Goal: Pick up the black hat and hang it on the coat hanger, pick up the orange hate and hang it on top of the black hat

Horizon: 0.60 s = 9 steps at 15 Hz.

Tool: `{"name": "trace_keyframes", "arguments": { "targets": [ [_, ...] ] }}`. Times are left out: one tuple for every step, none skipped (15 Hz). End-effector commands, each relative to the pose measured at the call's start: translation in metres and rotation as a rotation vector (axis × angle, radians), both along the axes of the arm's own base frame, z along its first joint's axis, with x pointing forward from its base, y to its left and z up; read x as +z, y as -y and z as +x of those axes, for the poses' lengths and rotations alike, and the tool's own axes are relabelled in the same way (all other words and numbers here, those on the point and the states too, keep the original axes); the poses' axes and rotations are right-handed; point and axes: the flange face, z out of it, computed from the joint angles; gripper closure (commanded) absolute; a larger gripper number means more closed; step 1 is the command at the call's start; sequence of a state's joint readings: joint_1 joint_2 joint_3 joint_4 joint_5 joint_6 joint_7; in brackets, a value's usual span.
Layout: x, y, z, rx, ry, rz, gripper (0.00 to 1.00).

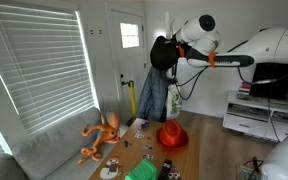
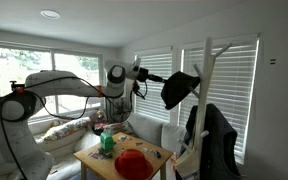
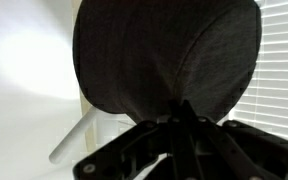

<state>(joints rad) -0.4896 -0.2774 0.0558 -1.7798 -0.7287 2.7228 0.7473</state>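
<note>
Black hat [image 2: 179, 88] is up high, off the surface and pinched at its edge by the end effector [image 2: 163, 79], which is closed tight on the fabric. It hangs just beside the top of the white coat hanger [image 2: 208, 60]; whether they touch, I cannot tell. From the opposite side of the room, the black hat [image 1: 162, 52] sits right above a dark jacket [image 1: 154, 95] draped on the hanger, with the end effector [image 1: 174, 52] gripping it from the side. In the wrist view the black hat [image 3: 164, 55] fills the upper half of the picture. The end effector [image 3: 179, 122] shows as a dark shape meeting it from below. A white peg of the coat hanger [image 3: 74, 140] slants out from under the brim. The arm [image 2: 69, 85] reaches out level from its base to get there.

Down below, the orange hat [image 1: 172, 137] lies on the wooden surface [image 1: 134, 150], well apart from the black one. In an exterior view the orange hat [image 2: 134, 165] sits near the front edge of the surface [image 2: 89, 157], with a green object [image 2: 107, 142] close by. An orange toy [image 1: 102, 133] sprawls at the edge by the sofa [image 1: 44, 150]. Blinds [image 1: 39, 60] cover the window and a white door [image 1: 129, 60] stands behind the jacket.
</note>
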Motion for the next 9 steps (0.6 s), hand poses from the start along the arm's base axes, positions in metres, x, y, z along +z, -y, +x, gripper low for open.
{"name": "trace_keyframes", "arguments": {
  "targets": [
    [-0.011, 0.011, -0.003, -0.029, 0.022, 0.024, 0.99],
    [-0.014, 0.012, -0.003, -0.036, 0.018, 0.031, 0.69],
    [-0.017, 0.014, -0.004, -0.044, 0.016, 0.038, 0.68],
    [-0.019, 0.015, -0.005, -0.048, 0.016, 0.044, 0.64],
    [-0.021, 0.016, -0.005, -0.051, 0.016, 0.049, 0.56],
    [-0.022, 0.015, -0.006, -0.054, 0.014, 0.051, 0.49],
    [-0.024, 0.014, -0.006, -0.053, 0.011, 0.053, 0.42],
    [-0.025, 0.012, -0.006, -0.053, 0.006, 0.056, 0.35],
    [-0.027, 0.009, -0.006, -0.052, 0.004, 0.062, 0.27]
  ]
}}
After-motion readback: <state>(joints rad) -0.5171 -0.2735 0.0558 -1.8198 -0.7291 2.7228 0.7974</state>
